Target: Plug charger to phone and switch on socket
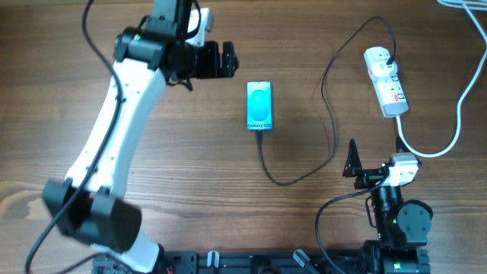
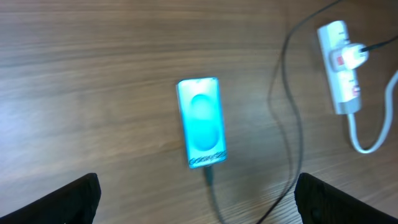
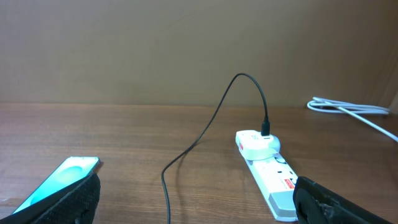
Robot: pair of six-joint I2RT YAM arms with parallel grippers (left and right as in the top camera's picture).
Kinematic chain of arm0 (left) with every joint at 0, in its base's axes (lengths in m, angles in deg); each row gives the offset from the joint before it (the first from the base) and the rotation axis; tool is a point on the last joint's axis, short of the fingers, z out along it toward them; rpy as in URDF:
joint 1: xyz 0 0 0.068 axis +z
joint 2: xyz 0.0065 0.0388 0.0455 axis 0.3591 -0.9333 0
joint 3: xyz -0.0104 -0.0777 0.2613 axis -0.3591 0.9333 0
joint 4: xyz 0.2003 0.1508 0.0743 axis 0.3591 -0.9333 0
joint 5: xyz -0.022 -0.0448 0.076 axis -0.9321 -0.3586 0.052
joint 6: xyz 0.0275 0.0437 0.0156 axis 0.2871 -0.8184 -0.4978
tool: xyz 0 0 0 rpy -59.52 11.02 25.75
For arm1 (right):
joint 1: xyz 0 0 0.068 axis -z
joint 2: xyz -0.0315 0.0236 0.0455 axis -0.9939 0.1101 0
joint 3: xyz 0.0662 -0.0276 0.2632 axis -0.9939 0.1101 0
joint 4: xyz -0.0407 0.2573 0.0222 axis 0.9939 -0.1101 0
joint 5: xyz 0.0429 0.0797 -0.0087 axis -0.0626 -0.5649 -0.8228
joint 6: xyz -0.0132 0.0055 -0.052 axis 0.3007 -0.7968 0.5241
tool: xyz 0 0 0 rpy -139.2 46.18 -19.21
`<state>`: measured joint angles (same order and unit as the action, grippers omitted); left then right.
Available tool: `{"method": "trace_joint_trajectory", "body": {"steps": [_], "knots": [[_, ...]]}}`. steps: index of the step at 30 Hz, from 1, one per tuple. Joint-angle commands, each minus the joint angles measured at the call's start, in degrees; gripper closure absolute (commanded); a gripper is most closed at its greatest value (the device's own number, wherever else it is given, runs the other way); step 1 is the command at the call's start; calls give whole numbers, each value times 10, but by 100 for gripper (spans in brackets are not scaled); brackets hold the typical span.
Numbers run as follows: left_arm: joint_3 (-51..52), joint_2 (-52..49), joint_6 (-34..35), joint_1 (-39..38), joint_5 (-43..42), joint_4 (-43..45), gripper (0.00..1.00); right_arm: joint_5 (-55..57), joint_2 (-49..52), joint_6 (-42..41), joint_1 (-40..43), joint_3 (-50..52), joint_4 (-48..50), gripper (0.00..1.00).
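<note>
1. The left fingers [image 2: 69, 200] are spread wide and nothing is held. The phone [image 2: 201, 122] is seen ahead of them, centred on their gap and well apart.
2. The right fingers [image 3: 69, 200] are likewise fully parted and empty. The socket [image 3: 273, 177] lies ahead toward the right-hand finger, and the phone just beyond the left-hand one.
3. The charger [image 1: 335, 137] is run from the phone's end nearest the left fingers, in a loose loop, to a white adapter [image 3: 257, 144] seated in the socket. The connector appears to be in, though this is blurred. Whether the switch is on cannot be told.
4. The slack loop ahead of the right fingers could be snagged on an approach, and the connector pulled from the phone.
5. The light socket could be slid or tipped by an off-centre press, or the adapter struck by a wide-open finger.
6. A smooth brown wood-grain desk [image 1: 190, 167] is shown, judged to give little grip. A plain brown wall is seen behind, and a thick white cord [image 2: 352, 130] is trailed beyond the socket.
</note>
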<state>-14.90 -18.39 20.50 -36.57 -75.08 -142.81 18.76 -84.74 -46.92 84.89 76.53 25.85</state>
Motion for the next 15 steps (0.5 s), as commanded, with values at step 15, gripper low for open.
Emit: {"method": "trace_joint_trajectory", "body": {"steps": [15], "knots": [[436, 442, -5, 123, 65, 129, 0, 5, -7, 5, -3, 1, 1, 1]]}}
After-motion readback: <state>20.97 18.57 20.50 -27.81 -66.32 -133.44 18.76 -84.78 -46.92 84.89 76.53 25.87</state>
